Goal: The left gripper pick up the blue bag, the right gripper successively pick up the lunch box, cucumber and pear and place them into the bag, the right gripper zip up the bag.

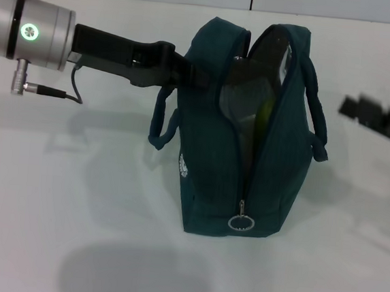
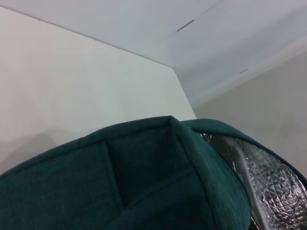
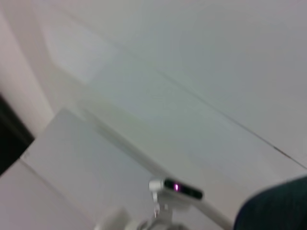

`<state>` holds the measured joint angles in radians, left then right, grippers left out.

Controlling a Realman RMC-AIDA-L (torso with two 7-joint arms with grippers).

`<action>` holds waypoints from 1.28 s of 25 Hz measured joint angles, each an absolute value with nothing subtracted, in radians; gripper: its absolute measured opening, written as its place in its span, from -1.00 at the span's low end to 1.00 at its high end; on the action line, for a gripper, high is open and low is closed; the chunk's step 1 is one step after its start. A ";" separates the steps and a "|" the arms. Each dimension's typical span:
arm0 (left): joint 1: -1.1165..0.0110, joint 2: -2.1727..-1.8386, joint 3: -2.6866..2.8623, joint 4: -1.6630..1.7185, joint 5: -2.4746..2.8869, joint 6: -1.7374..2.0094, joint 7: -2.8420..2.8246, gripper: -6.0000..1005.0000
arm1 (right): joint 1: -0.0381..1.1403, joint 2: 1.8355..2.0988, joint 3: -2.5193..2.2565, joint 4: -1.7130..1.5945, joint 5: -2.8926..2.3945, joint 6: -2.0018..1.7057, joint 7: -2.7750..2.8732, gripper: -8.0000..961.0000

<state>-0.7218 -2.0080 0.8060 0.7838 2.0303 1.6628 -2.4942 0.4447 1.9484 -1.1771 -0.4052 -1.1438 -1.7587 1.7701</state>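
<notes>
1. The left gripper [image 1: 187,73] reaches in level from the left, its fingers closed on the upper left edge of the bag [image 1: 209,181].
2. The bag stands upright in the middle of the white worktop [image 1: 74,197]; its long axis runs away from the robot, mouth gaping upward, zip pull ring [image 1: 241,222] at the near end.
3. Silver lining [image 2: 268,177] and something yellow-green show inside.
4. The right gripper [image 1: 382,120] hangs right of the bag, apart; I cannot tell its fingers' state.
</notes>
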 joint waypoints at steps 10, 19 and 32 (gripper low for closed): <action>-0.720 -2.016 0.804 0.784 2.026 1.641 -2.494 -0.91 | 0.316 1.976 -1.179 -0.396 -1.363 -1.840 1.240 0.76; -0.717 -2.025 0.805 0.784 2.026 1.638 -2.489 -0.91 | 0.354 2.014 -1.248 -0.376 -1.447 -1.679 1.106 0.82; -0.715 -2.025 0.804 0.784 2.021 1.638 -2.487 -0.91 | 0.451 2.026 -1.430 -0.362 -1.347 -1.541 1.104 0.82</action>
<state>-0.7147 -2.0249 0.8037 0.7839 2.0214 1.6381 -2.4865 0.4506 2.0262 -1.4303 -0.3619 -1.3473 -1.5406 1.1041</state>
